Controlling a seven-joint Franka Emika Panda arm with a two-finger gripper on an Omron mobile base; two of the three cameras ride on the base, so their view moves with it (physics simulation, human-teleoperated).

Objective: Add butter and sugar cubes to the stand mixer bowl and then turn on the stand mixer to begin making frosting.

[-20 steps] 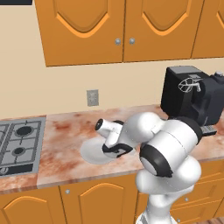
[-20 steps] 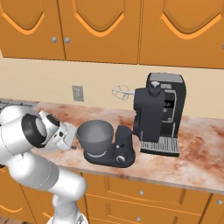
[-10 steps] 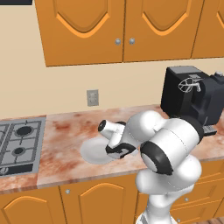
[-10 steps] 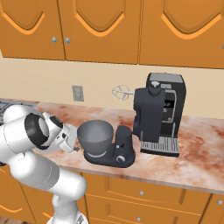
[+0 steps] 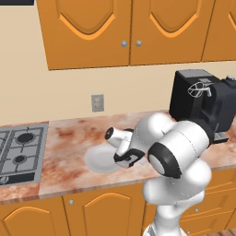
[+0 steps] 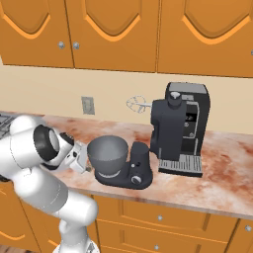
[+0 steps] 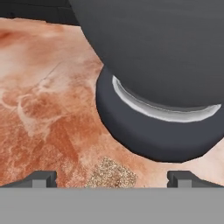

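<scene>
Sugar cubes (image 7: 110, 176) lie on the marbled counter (image 7: 39, 109) just in front of the stand mixer's base, seen in the hand view as a speckled beige patch low between the two dark fingertips (image 7: 41, 178); whether it is one cube or two cannot be told. The gripper (image 7: 111, 179) stands wide open with nothing between its jaws, poised low over that patch. Right behind the patch rises the stand mixer bowl (image 6: 107, 154), a deep dark grey bowl seated on the stand mixer (image 6: 133, 170), whose flat base (image 7: 148, 135) curves close past the cube on its far side. In the right base view the gripper (image 6: 85, 165) sits just left of the bowl, nearly touching it. Behind and to the right of the mixer stands a boxy black coffee machine (image 6: 180, 127), with a wire whisk (image 6: 137, 104) at its left. Left of the mixer, a flat white plate (image 5: 99, 159) lies on the counter, partly hidden by the arm, and a gas hob (image 5: 20, 147) sits farther left.
</scene>
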